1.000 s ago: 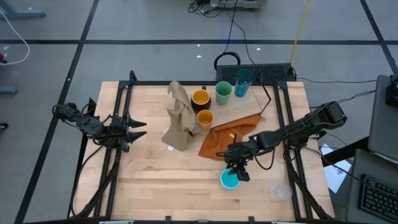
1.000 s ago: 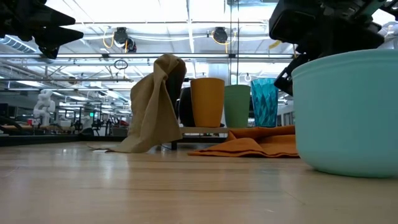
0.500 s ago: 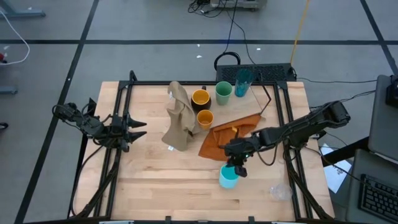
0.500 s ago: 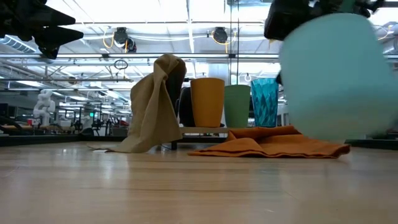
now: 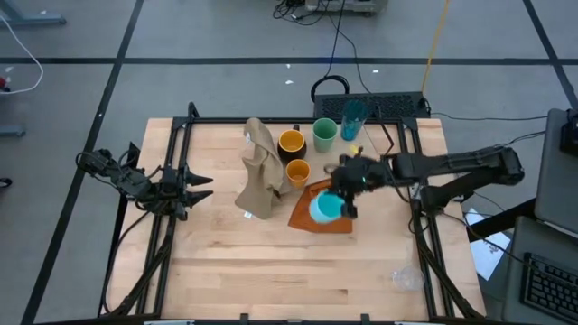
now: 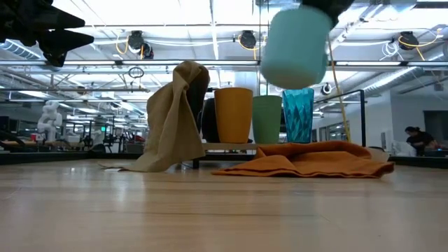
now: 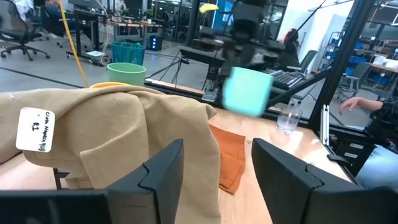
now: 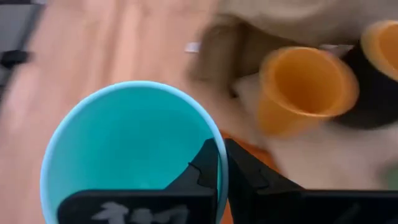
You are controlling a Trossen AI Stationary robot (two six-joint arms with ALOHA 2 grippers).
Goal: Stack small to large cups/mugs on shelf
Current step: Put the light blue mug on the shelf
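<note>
Gripping the rim of the bright cyan mug [image 5: 326,208] with its fingers closed tight, the right gripper [image 5: 346,200] holds it in the air above the orange cloth [image 5: 308,209]. Behind stand the small orange cup [image 5: 297,171], yellow mug [image 5: 291,142], light green cup [image 5: 324,134] and teal tumbler [image 5: 353,117]. Far left, the left gripper [image 5: 200,187] hangs with fingers apart, empty.

Overhead camera looks straight down; low one sits at table level (both catch the cyan mug [image 5: 326,208]).
</note>
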